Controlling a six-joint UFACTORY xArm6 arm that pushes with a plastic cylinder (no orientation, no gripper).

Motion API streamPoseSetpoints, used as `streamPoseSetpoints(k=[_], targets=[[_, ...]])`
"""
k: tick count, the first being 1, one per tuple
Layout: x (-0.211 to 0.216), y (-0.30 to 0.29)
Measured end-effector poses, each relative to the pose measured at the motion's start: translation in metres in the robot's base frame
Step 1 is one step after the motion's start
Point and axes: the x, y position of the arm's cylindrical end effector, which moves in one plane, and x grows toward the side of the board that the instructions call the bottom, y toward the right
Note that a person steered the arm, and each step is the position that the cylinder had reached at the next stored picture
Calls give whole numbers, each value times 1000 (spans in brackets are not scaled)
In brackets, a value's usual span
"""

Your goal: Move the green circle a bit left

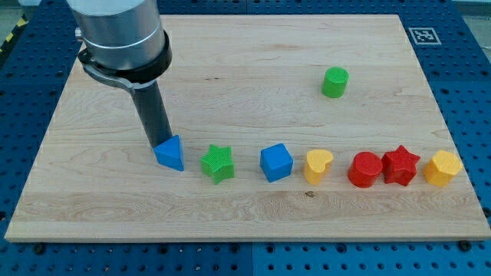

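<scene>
Since the green circle (335, 82) has to go left, what matters to you is which side of it my tip (157, 145) stands on, and it stands on the wrong one: the circle lies well apart from my tip, toward the view's right and somewhat toward the view's top. It sits alone on the wooden board (253, 215), above the row of blocks, roughly over the yellow heart (317, 165). My tip is down at the row's left end, touching or just beside the upper left edge of the blue triangle (169, 152), with the green star (218, 163) and blue cube (275, 162) next along toward the circle. There is no claw here, only a bare rod holding nothing, hanging near vertical from the grey wrist. You probably need to circle round to the circle's right side before pushing.
</scene>
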Motion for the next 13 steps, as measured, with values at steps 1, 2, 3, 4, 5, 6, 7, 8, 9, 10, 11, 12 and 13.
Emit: streamPoseSetpoints(k=[1, 2, 3, 4, 5, 6, 7, 8, 9, 10, 11, 12, 13], targets=[[8, 0], [24, 0], [25, 0], [-13, -5], [-109, 3], [-182, 64], [-216, 171], [-201, 290], [-161, 369], [-126, 376], [-103, 360], [-103, 332], [-107, 298]])
